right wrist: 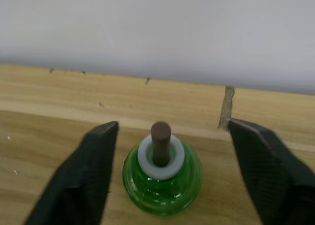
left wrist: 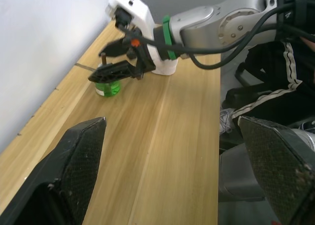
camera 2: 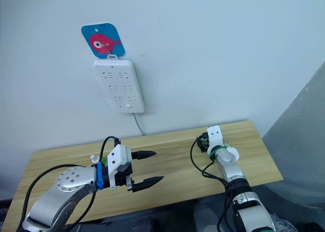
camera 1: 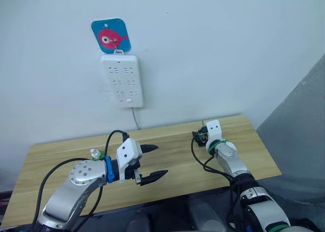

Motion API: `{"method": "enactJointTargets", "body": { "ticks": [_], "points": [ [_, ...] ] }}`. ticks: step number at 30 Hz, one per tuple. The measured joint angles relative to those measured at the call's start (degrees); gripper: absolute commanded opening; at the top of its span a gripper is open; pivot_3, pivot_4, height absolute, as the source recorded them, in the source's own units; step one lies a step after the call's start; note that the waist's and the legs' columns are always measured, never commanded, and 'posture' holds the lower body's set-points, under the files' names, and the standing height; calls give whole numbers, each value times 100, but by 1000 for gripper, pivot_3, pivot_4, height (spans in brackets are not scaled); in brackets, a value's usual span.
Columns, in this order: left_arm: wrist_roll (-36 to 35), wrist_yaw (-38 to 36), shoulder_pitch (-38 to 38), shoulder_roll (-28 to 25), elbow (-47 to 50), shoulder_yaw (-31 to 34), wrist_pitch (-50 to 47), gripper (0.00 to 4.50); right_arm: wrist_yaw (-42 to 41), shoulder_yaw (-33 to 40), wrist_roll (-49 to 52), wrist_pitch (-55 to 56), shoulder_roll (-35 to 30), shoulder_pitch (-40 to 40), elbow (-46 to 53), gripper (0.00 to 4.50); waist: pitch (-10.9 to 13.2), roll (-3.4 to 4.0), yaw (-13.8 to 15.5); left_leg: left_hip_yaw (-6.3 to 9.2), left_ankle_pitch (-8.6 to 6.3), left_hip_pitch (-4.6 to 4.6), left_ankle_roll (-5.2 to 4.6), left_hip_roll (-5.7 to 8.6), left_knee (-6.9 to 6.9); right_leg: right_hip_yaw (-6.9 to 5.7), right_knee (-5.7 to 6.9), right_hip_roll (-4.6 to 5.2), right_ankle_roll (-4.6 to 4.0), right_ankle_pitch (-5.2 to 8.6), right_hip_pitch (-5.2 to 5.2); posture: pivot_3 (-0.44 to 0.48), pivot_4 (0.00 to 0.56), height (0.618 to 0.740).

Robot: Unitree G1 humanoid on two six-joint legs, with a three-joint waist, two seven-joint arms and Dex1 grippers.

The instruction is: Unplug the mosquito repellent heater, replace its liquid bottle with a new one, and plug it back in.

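Right wrist view puts you straight over the green bottle (right wrist: 162, 178), which stands upright on the wooden table (camera 1: 172, 161) near the wall with its dark wick (right wrist: 160, 142) poking up through a white collar. Your main risk, as I judge it, is a sloppy close: the bottle is small, round and light, so if one finger reaches it first it could tip or skid toward the wall, and a grip that lands on the wick instead of the body could bend or snap it. The right gripper (right wrist: 170, 176) is spread wide, a finger on either side of the bottle and neither touching it, so it holds nothing. In the left wrist view you can see that same gripper poised over the bottle, with a white rounded piece, probably the heater (left wrist: 165, 67), on the table just behind its fingers; watch that you do not knock it. Your left gripper (camera 1: 151, 163) hovers over the table, wide open and empty, with a capped bottle (camera 1: 96, 154) partly hidden behind its wrist. The power strip (camera 1: 122, 80) hangs on the wall with nothing plugged in.
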State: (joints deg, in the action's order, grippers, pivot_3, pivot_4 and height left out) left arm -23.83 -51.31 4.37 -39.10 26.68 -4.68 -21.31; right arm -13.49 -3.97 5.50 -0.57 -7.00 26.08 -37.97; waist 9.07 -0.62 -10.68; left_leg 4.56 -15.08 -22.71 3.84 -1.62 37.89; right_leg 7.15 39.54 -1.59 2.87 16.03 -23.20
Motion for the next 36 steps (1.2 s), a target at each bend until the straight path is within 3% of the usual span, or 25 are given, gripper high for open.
{"method": "enactJointTargets", "body": {
  "ticks": [4,7,10,14,20,22,27,31,33,36],
  "points": [
    [229,75,211,-20,-36,43,275,4500,-209,53,61,-183,-128,-442,1078,4482,-1,1,53,1,0,0,0,0,-1,0,0,0,0,0,-1,-78,111,736],
    [465,88,658,-118,-52,228,681,4500,-780,7,253,-588,-604,-1220,2637,4482,0,1,145,0,0,-2,0,-1,-2,0,-2,2,-2,3,-2,-78,111,736],
    [487,443,1149,83,-39,738,820,4500,-1613,-250,334,-978,-1467,-1665,4166,4482,9,-2,176,-11,0,5,0,-2,5,8,-7,6,23,19,0,-84,128,736],
    [486,1194,1795,657,-35,1659,915,4500,-2646,-632,605,-1377,-2253,-1572,5562,4482,15,-25,191,-12,0,39,0,-12,2,9,-5,-4,15,28,27,-75,158,736],
    [488,1833,2544,1028,-244,2719,812,4500,-3529,-1063,802,-1878,-2746,-1227,6175,4482,143,-69,375,-3,-3,90,0,-13,-6,1,-43,-6,-18,51,92,-43,186,736],
    [481,1903,2638,1049,-339,2862,755,4500,-3658,-1137,841,-1987,-2778,-1166,6258,4482,185,-81,445,-4,-3,91,0,-10,-4,1,-51,-1,-20,52,95,-16,237,736],
    [341,1834,2424,887,-825,2968,255,4500,-3467,-1318,995,-2927,-2518,-739,6737,4482,471,-90,596,-3,-1,82,3,-11,2,2,-47,1,-35,60,86,-27,320,736],
    [414,1788,1779,579,-1497,2947,157,4500,-3249,-1323,1129,-3650,-2516,-704,7185,4482,723,-70,716,-3,-1,54,4,-8,-1,1,-46,6,1,39,60,-49,359,736],
    [544,1720,1390,451,-1937,2838,212,4500,-3205,-1326,1209,-3976,-2555,-701,7411,4482,776,-57,743,-2,0,-16,5,-8,0,-6,-40,8,14,26,-8,-57,372,736],
    [697,1570,1031,397,-2333,2565,353,4500,-3127,-1319,1388,-4339,-2568,-688,7699,4482,855,-62,739,3,-2,-29,5,-10,-5,-24,-39,41,-9,4,-22,-64,398,736]
  ]
}}
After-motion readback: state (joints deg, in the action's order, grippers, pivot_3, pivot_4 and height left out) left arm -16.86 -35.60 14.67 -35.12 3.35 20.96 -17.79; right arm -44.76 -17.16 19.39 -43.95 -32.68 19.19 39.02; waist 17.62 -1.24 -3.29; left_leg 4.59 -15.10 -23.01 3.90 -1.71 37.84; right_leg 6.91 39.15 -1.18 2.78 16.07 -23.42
